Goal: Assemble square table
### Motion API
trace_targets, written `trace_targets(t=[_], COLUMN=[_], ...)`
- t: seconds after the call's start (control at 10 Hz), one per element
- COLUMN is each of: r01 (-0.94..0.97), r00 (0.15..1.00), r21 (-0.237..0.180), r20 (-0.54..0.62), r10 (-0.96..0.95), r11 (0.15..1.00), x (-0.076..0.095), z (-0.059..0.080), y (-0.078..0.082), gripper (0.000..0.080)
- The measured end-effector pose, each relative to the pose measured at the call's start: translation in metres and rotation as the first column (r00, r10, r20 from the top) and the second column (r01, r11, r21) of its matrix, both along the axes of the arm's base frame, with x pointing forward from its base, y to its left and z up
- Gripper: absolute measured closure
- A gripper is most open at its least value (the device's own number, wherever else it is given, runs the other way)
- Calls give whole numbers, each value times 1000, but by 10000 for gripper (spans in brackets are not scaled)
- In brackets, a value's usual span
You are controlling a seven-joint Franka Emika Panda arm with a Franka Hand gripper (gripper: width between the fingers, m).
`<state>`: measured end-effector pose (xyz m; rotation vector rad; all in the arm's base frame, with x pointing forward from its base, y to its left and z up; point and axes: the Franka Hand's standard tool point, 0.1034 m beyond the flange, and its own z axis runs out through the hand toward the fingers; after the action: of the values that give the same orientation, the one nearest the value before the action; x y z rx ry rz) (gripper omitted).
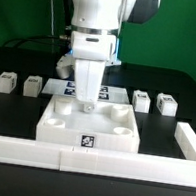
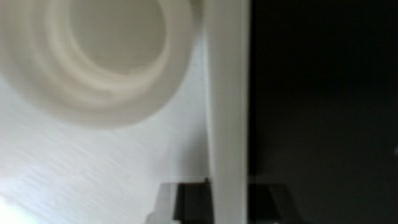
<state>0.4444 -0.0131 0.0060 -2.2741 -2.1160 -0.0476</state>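
Observation:
The square table's white slab (image 1: 90,123) lies top down in the middle, round sockets at its corners and a tag on its front edge. My gripper (image 1: 86,105) reaches straight down onto the slab's back edge. In the wrist view the slab's thin edge wall (image 2: 226,100) runs between my two dark fingers (image 2: 185,205), which press on it from both sides: my gripper (image 2: 226,202) is shut on it. A round socket (image 2: 107,60) shows beside the wall. Two short white legs (image 1: 3,82) (image 1: 32,85) lie at the exterior view's left, two more (image 1: 141,99) (image 1: 166,103) at its right.
A long low white border rail (image 1: 87,161) runs along the front and turns back at both ends. The marker board (image 1: 57,84) lies flat behind the slab, partly hidden by the arm. The table surface is black.

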Motion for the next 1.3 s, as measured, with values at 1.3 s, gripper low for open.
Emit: trace_targets(t=[1.3], r01=[4], r00=[1000], r21=[18], r20=[5], r10=[-4], r11=[1000], x=[49], z=[0], y=[75], gripper=[481])
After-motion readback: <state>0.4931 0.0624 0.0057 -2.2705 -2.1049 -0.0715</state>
